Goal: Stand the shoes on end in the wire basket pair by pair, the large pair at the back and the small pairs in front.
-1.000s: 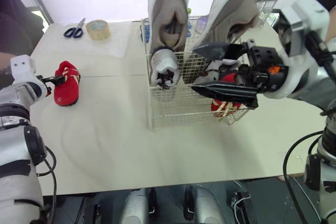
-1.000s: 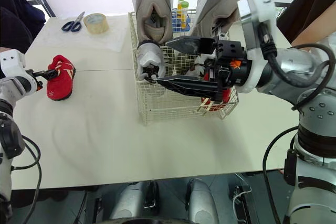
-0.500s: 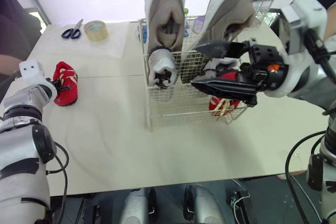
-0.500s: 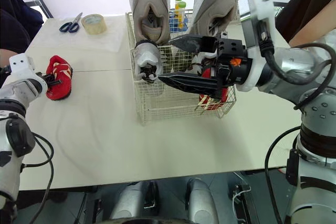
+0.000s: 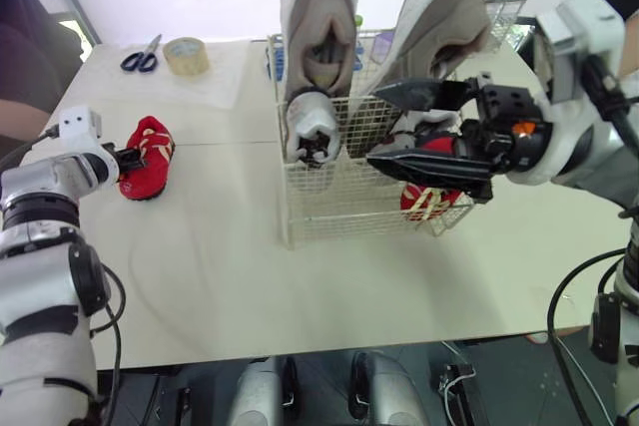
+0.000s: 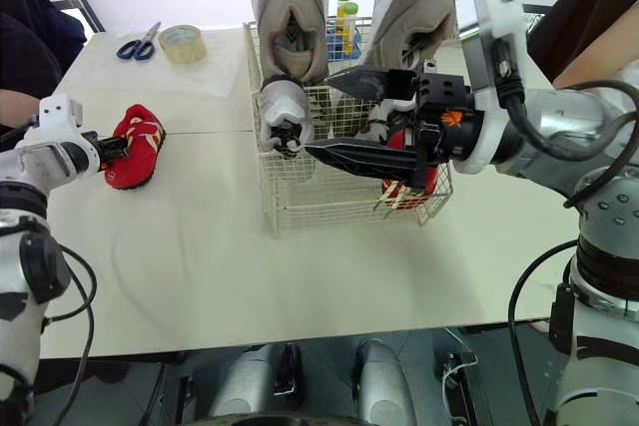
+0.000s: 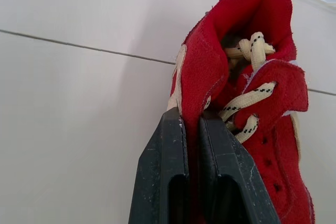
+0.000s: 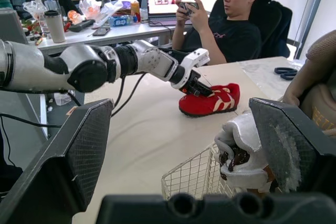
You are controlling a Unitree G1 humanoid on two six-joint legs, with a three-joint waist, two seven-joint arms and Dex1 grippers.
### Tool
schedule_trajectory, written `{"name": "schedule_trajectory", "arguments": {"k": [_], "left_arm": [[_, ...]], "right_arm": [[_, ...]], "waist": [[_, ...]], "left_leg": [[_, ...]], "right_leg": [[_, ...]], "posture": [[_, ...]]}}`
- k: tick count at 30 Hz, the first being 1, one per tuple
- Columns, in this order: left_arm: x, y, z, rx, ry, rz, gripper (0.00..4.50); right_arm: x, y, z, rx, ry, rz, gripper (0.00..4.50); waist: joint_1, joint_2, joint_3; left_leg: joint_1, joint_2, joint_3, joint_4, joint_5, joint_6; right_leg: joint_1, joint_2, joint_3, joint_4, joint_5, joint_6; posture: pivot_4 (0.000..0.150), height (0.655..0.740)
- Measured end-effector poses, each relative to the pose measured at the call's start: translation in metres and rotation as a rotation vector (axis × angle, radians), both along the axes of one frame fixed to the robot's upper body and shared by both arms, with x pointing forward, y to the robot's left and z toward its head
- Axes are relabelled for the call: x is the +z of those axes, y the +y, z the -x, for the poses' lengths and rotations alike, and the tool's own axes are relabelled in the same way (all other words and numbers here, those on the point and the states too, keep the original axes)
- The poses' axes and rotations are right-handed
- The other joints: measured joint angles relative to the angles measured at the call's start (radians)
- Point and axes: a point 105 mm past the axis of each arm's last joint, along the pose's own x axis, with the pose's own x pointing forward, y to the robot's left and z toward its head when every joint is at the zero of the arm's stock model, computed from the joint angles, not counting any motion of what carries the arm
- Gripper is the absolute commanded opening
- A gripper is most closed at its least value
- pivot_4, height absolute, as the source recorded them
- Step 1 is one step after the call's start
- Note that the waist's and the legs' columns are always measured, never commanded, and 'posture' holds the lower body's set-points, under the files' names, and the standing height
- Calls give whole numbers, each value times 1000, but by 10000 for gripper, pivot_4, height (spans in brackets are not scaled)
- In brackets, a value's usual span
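No text, label or number is legible.

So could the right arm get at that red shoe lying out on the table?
Probably not: the red shoe lies on the far side of the wire basket from the right gripper, and the left gripper holds it.

Grey shoes [image 5: 319, 27] upright in basket [image 5: 334, 214], red shoe [image 5: 148, 157] outside, apparently sole-down
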Motion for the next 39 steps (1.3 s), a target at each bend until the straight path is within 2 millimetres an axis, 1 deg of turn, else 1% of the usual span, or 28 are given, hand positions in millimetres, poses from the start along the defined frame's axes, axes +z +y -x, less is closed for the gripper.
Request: {"name": "schedule_trajectory", "arguments": {"k": [1, 3, 8, 9, 12, 15, 17, 19, 21, 22, 24, 26, 28, 29, 31, 33, 35, 39], "left_arm": [[-1, -2, 6, 13, 10, 4, 1033], [-3, -15, 17, 24, 18, 7, 1033], [-7, -57, 47, 39, 57, -10, 1033], [-7, -61, 51, 42, 67, -16, 1033], [-5, -72, 61, 64, 80, -16, 1033], [3, -80, 61, 64, 42, -18, 1033], [16, -89, 54, 57, -47, -8, 1033], [42, -99, 43, 43, -204, -1, 1033], [81, -112, 36, 26, -425, 15, 1033], [100, -118, 35, 15, -529, 25, 1033], [132, -129, 39, -6, -720, 37, 1033], [154, -145, 46, -36, -895, 52, 1033], [164, -160, 53, -81, -1000, 46, 1033], [164, -164, 57, -97, -1031, 42, 1033], [159, -177, 62, -142, -1072, 30, 1033], [153, -184, 67, -168, -1110, -11, 1033], [153, -191, 73, -183, -1159, -50, 1033], [153, -201, 97, -249, -1268, -168, 1033]], "right_arm": [[-1, 0, 0, 5, 5, 3, 45000], [-7, -2, 0, 9, 26, 7, 45000], [-11, -3, -1, 29, 27, 14, 45000], [-12, -4, -2, 31, 27, 14, 45000], [-16, -6, -2, 37, 31, 16, 45000], [-19, -7, -3, 39, 28, 20, 45000], [-21, -8, -3, 41, 33, 21, 45000], [-22, -9, -3, 42, 30, 19, 45000], [-23, -9, -3, 44, 28, 20, 45000], [-23, -9, -3, 44, 24, 21, 45000], [-23, -10, -2, 45, 17, 21, 45000], [-24, -11, -3, 38, 15, 29, 45000], [-24, -11, -3, 40, 13, 32, 45000], [-24, -12, -4, 40, 13, 34, 45000], [-24, -15, -6, 31, 14, 40, 45000], [-24, -17, -6, 25, 11, 49, 45000], [-24, -19, -8, 19, 6, 53, 45000], [-24, -22, -11, 18, 18, 53, 45000]], "waist": [[-2, 0, 0], [-10, 0, 0], [-10, -1, 0], [-10, -1, 0], [-10, -1, 0], [-9, -1, 0], [-3, -2, 0], [5, -3, 1], [12, -3, 1], [12, -3, 1], [10, -3, 1], [10, -3, 1], [10, -3, 1], [10, -3, 1], [9, -3, 1], [9, -3, 1], [9, -3, 1], [10, -3, 1]], "left_leg": [[0, 0, 0, 0, 0, 0], [0, 0, -1, 0, 0, 0], [-1, -1, -2, 1, 0, 0], [-1, -1, -2, 1, 0, 0], [0, -1, -3, 1, 1, -2], [0, -1, -3, 1, 2, -2], [0, -1, -3, 1, 2, -3], [0, -1, -3, 1, 2, -3], [0, -1, -3, 1, 2, -3], [0, -1, -3, 1, 2, -2], [0, -1, -2, 1, 2, -2], [0, -1, -2, 1, 2, -2], [0, -1, -2, 1, 2, -2], [0, -1, -2, 1, 2, -2], [0, -1, -2, 1, 2, -2], [0, -1, -2, 1, 1, -1], [0, -1, -2, 1, 1, -1], [0, -1, -2, 1, 1, 0]], "right_leg": [[0, 0, 0, 0, 0, 0], [1, 0, 1, 1, 0, 0], [1, -1, 0, -1, 0, 1], [1, -1, 0, 0, 0, 1], [1, 0, 0, 0, 0, 0], [1, 0, -1, 1, 0, 0], [1, 0, 0, 1, 0, 0], [1, 0, -1, 0, 0, 0], [1, -1, 0, 0, 0, 0], [1, -1, -1, -1, 0, 0], [1, -1, 0, -1, 0, -1], [1, -1, 0, -1, 0, -1], [1, -1, -1, -1, 0, -1], [1, -1, -1, -1, 0, 0], [1, -1, -1, -1, 0, 0], [1, 0, -1, -1, 0, -1], [1, 0, -1, -1, 0, -1], [1, -1, -1, -1, 0, -1]], "posture": [[1500, 7400], [1500, 7400], [1500, 7400], [1500, 7400], [1500, 7400], [1500, 7400], [1500, 7400], [1500, 7400], [1500, 7400], [1500, 7400], [1500, 7400], [1500, 7400], [1500, 7400], [1500, 7400], [1500, 7400], [1500, 7400], [1500, 7400], [1500, 7400]]}}
